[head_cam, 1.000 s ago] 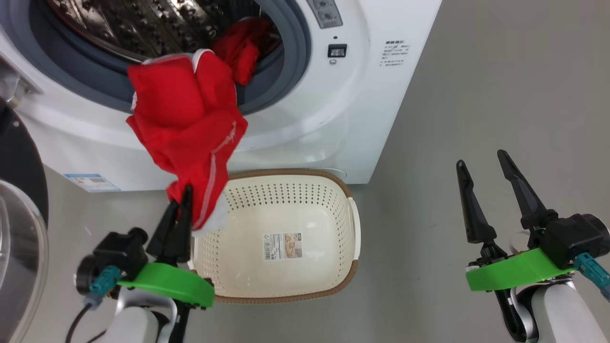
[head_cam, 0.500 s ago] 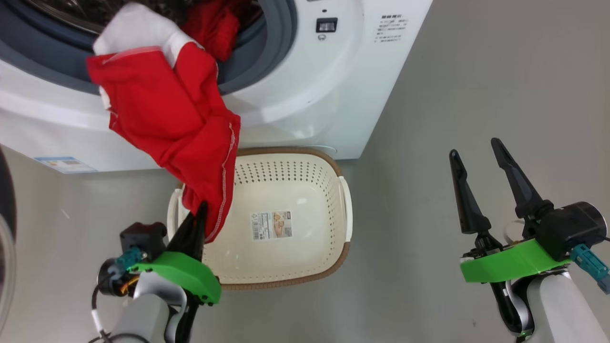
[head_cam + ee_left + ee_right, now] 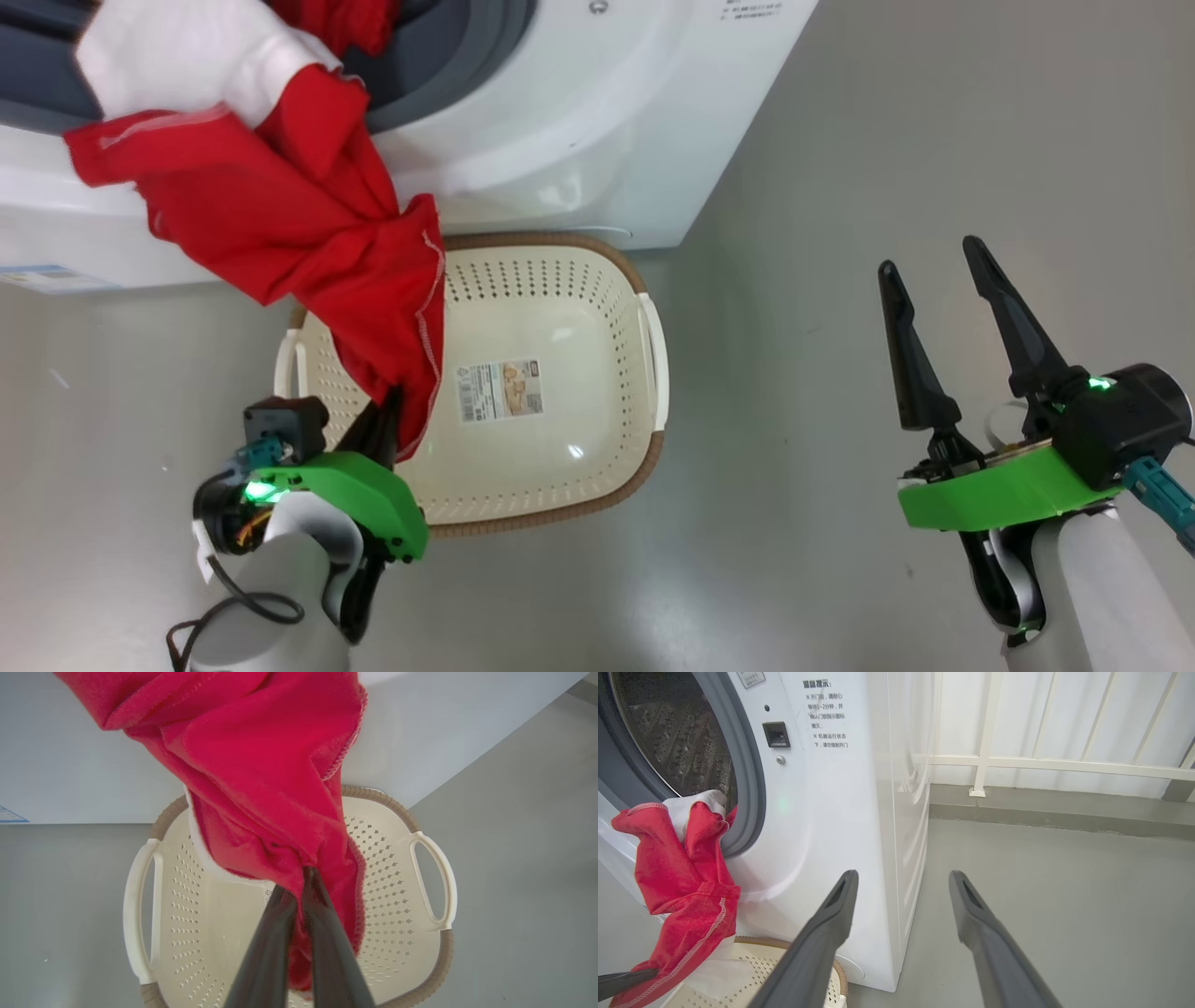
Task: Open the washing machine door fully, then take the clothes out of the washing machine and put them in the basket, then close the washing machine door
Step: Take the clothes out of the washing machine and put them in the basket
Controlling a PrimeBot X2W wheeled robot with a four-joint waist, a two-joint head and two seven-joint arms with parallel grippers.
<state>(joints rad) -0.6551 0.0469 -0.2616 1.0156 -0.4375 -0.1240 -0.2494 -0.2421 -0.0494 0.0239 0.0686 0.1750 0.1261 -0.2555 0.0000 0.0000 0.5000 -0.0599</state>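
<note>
clothes (image 3: 280, 215): red with a white panel, upper left of the head view. they drape from the washer (image 3: 579, 112) opening down over its white front. the lower end hangs over the left part of the basket (image 3: 656, 359). more red cloth shows inside the opening at the top edge.
left gripper (image 3: 386, 411): lower left. jaws closed on the lower end of the clothes, fingers pointing up the frame, over the basket's left half.
right gripper (image 3: 926, 254): lower right. jaws wide apart, holding nothing, over bare floor (image 3: 822, 168), well apart from the basket.
basket: centre, on the floor just beside the washer's front, label (image 3: 498, 390) on its bottom.
railing (image 3: 1017, 760): upper right of the right wrist view, beyond the washer.
</note>
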